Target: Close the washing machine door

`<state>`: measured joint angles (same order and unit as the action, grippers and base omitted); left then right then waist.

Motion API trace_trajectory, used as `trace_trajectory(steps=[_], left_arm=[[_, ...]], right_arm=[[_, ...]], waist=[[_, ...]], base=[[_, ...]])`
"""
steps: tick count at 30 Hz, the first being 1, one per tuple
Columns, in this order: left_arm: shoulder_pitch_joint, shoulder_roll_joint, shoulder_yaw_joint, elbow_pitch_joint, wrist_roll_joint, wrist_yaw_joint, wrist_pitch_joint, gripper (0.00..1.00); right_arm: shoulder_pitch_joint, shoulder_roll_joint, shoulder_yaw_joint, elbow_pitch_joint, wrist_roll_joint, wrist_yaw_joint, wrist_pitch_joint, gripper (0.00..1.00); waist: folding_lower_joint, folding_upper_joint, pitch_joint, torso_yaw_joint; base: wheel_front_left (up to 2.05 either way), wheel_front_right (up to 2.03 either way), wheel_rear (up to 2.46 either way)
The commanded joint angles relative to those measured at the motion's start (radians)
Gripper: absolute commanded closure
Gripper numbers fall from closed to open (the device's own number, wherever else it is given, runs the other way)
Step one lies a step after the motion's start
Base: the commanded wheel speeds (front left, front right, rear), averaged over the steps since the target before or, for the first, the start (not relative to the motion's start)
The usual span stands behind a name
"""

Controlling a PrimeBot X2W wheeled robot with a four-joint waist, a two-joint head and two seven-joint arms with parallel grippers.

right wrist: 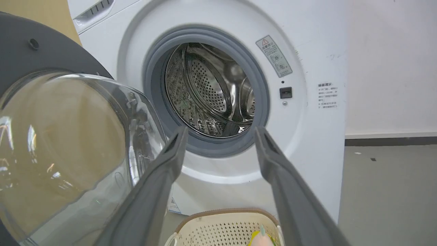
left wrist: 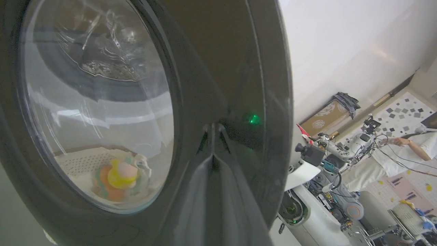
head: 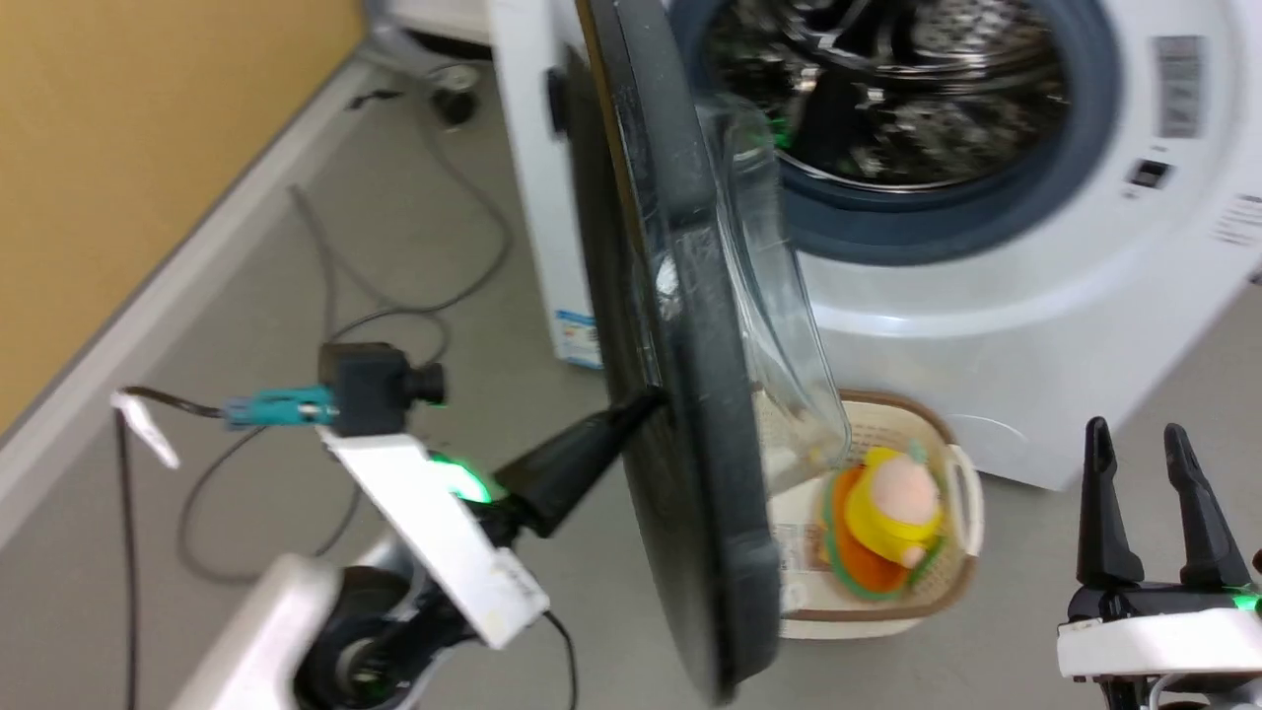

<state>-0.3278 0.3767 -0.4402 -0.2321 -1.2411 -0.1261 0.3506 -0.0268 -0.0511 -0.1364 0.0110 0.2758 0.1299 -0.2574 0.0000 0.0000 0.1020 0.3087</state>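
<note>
**Left claw** (head: 646, 402): fingers pressed together into a single point, nothing between them. The tip rests against the outer face of the washing machine door (head: 700, 325). In the left wrist view the left claw (left wrist: 212, 128) meets the door (left wrist: 205, 68) on its dark frame band, between the glass window and the outer rim. Judgement: shut fingers make a stiff pusher, and contact on the frame rather than the glass puts the load on the sturdier part. The outer face is the side to press so the door swings home.

**Right claw** (head: 1139, 444): fingers spread wide, holding nothing and touching nothing. It sits well apart from the door, on the door's bowl side. In the right wrist view the right claw (right wrist: 221, 133) points past the door's glass bowl (right wrist: 61, 143) toward the steel drum (right wrist: 211, 92). Judgement: parked clear of the door's swing.

**Door:** swung out from the washing machine (head: 986, 325), near edge-on to the head camera, with the bowl facing the open drum. Not latched; most of the swing is left.

**Beyond the door, bowl side:** the grey gasket (right wrist: 155, 89) rings the drum. A cream perforated basket (head: 961, 493) stands on the floor low beside the door and holds a soft toy (head: 887, 513). Whether the basket clears the door's arc I cannot tell.

**Outer side of the door:** loose cables (head: 325, 256) on the floor.
</note>
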Motion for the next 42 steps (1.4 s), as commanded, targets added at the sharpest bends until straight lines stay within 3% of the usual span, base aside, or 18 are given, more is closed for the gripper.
trace_trajectory(steps=[1,8,17,28,32,35,42], left_arm=[[-0.027,-0.009,-0.033,0.018,0.000,-0.005,-0.027,1.00],[-0.088,-0.021,-0.168,0.112,-0.020,-0.005,-0.159,1.00],[-0.142,-0.040,-0.318,0.271,-0.057,-0.005,-0.316,1.00],[-0.200,0.048,-0.454,0.362,-0.020,-0.005,-0.505,1.00],[-0.220,0.099,-0.441,0.412,0.069,-0.004,-0.586,1.00],[-0.222,0.112,-0.374,0.453,0.206,0.057,-0.610,1.00],[-0.090,0.068,-0.031,0.338,0.668,0.338,-0.612,1.00]], right_arm=[[0.010,0.001,0.001,0.000,0.004,0.001,-0.004,0.00],[0.007,0.001,-0.001,-0.001,0.003,0.001,-0.004,0.00],[0.001,0.001,0.007,0.006,0.009,0.001,-0.004,0.00],[0.022,0.001,0.009,0.017,0.033,0.001,-0.004,0.00],[0.030,0.001,0.009,0.021,0.039,0.001,-0.004,0.00],[0.030,0.001,0.004,0.015,0.040,0.001,-0.004,0.00],[0.011,0.001,-0.009,-0.016,0.014,0.001,-0.004,0.00]], waist=[[0.0000,0.0000,-0.006,-0.052],[0.0000,0.0000,0.009,-0.161],[0.0000,0.0000,0.027,-0.246],[0.0000,0.0000,-0.012,-0.265],[0.0000,0.0000,-0.037,-0.257],[0.0000,0.0000,-0.050,-0.252],[0.0000,0.0000,-0.063,-0.243]], base=[[0.00,0.00,0.00],[0.00,0.00,0.00],[0.00,0.00,0.00],[0.00,0.00,0.00],[0.00,0.00,0.00],[0.00,0.00,0.00],[0.00,0.00,0.00]])
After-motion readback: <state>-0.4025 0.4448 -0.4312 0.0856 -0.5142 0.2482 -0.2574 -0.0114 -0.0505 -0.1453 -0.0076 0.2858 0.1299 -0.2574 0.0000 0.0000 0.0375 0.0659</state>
